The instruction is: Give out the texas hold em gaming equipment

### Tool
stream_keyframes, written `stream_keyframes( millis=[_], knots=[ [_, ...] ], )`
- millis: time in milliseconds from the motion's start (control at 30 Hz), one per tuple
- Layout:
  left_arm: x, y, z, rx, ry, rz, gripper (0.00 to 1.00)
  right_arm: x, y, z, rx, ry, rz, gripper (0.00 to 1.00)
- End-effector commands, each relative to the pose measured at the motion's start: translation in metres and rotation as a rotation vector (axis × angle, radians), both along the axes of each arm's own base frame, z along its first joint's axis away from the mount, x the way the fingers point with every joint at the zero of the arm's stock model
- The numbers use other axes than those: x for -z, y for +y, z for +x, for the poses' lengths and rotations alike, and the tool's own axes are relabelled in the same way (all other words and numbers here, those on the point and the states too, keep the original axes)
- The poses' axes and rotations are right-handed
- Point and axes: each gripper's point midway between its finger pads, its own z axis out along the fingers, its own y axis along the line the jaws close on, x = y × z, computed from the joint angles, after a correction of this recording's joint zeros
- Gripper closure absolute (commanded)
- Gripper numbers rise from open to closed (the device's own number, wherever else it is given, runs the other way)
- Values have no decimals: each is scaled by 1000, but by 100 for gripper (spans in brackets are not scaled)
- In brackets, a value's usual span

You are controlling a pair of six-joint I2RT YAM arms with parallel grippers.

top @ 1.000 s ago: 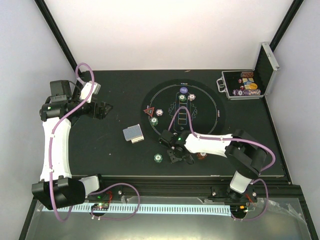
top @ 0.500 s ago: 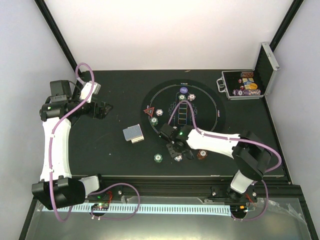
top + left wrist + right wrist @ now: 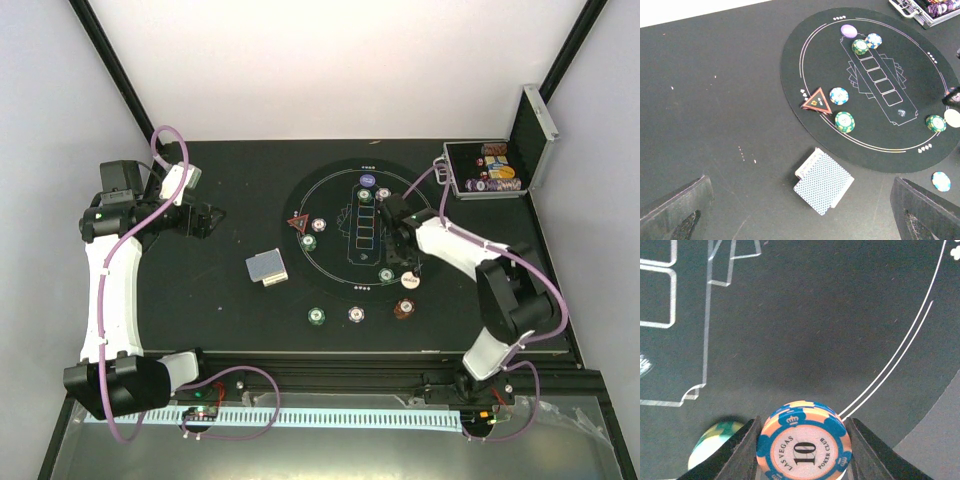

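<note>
Two grippers from above: we see the left gripper [image 3: 205, 220] wide open at left, the right gripper [image 3: 407, 258] over the round mat's [image 3: 330, 272] right half. Left wrist: card deck [image 3: 822, 181] low centre, off the mat. Right wrist: jaws pinch an orange-and-blue chip [image 3: 804, 440] at bottom.

Orange-and-blue chip [image 3: 804, 445]; blue-latticed card backs [image 3: 824, 181]; red triangle [image 3: 817, 100]; black mat [image 3: 825, 50].

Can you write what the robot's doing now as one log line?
left gripper: open, holding nothing | right gripper: shut on orange-and-blue 10 chip | where: over round mat, near its edge lines
</note>
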Motion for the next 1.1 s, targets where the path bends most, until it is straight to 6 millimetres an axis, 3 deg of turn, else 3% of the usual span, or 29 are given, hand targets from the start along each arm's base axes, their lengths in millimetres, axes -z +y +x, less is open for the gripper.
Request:
stream_keyframes(
  millis=[0, 200, 500, 900, 1067],
  knots=[
    [-19, -1, 2, 7, -54, -3, 1, 3, -15, 33, 38, -49, -12, 89],
    [-19, -1, 4, 9, -50, -5, 1, 25, -12, 49, 48, -18, -8, 90],
    [-20, 0, 3, 12, -52, 3, 1, 51, -11, 51, 56, 26, -23, 90],
    [-22, 0, 2, 13, -56, 5, 1, 47, -23, 39, 71, 25, -45, 87],
    [-22, -1, 2, 12, -54, 2, 1, 49, -21, 39, 62, 36, -39, 74]
  ],
)
